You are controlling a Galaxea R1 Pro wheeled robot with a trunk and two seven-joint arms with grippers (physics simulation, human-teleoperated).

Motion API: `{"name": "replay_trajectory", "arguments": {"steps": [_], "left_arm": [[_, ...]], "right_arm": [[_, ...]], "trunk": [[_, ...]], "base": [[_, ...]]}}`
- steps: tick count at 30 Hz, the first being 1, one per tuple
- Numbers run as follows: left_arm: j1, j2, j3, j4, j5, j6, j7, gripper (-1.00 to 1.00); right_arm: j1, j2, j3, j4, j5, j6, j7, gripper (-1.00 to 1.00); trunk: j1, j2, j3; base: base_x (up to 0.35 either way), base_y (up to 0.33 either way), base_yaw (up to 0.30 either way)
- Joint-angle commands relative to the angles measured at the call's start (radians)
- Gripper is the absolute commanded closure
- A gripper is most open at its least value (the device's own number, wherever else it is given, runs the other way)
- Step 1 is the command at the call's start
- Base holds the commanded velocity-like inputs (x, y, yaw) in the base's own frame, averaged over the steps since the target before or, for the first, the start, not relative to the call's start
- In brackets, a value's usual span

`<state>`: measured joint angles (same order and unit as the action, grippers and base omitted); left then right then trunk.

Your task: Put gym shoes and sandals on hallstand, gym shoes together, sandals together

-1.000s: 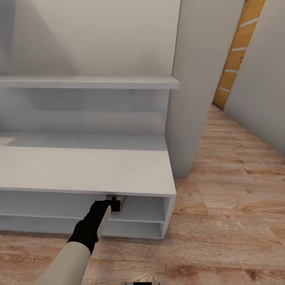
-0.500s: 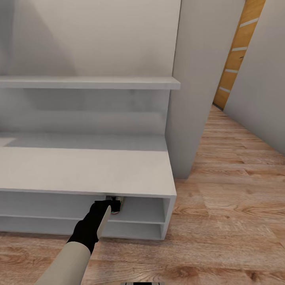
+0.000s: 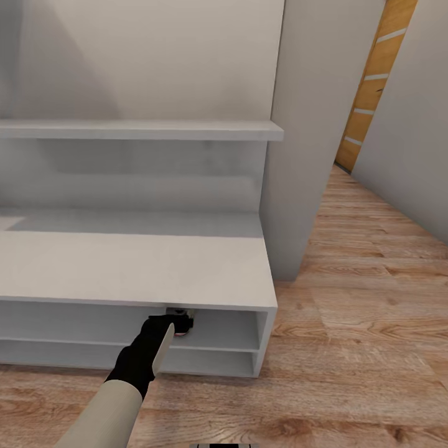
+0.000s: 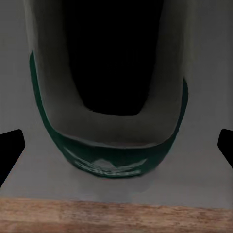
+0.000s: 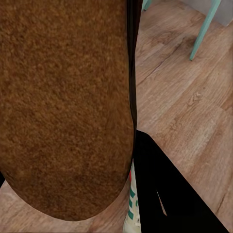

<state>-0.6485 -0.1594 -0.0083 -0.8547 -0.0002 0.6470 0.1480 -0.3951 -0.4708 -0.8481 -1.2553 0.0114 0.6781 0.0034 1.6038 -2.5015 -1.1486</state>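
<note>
Reaching into the upper compartment of the hallstand [image 3: 205, 280], the left arm [image 3: 134, 367] puts its gripper [image 3: 179, 320] right at a gym shoe [image 4: 114, 126] lying on the shelf! From the left wrist, that shoe's green-trimmed end faces the camera, the fingers [image 4: 10, 150] spread wide on either side, clear of it. At the right wrist, a brown sandal [image 5: 63, 107] looms over the corridor floor [image 5: 184, 97]; whether the right gripper pinches it, I cannot tell.
</note>
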Motion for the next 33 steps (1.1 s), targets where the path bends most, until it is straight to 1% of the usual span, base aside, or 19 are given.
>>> {"name": "replay_trajectory", "arguments": {"steps": [1, 4, 8, 33], "left_arm": [[0.0, 0.0, -0.001, -0.001, 0.0, 0.005, 0.004, -1.0], [0.0, 0.0, -0.001, -0.001, 0.0, 0.005, 0.004, -1.0], [0.0, 0.0, -0.001, -0.001, 0.0, 0.005, 0.004, -1.0], [0.0, 0.0, 0.0, -0.001, 0.001, 0.003, 0.004, -1.0]], "right_arm": [[-0.001, 0.0, 0.0, -0.001, -0.002, 0.006, -0.002, 1.0], [-0.001, 0.0, 0.0, -0.001, -0.002, 0.006, -0.003, 1.0], [-0.001, 0.0, 0.0, -0.001, -0.002, 0.005, -0.004, 1.0], [-0.001, 0.0, -0.001, 0.0, -0.004, 0.003, -0.003, 1.0]], "trunk": [[0.0, 0.0, -0.001], [0.0, 0.0, -0.001], [0.0, 0.0, -0.001], [0.0, 0.0, -0.001]], "base": [[0.0, 0.0, 0.0], [-0.008, 0.0, 0.0], [-0.2, 0.0, 0.0], [-0.332, 0.0, 0.0]]}}
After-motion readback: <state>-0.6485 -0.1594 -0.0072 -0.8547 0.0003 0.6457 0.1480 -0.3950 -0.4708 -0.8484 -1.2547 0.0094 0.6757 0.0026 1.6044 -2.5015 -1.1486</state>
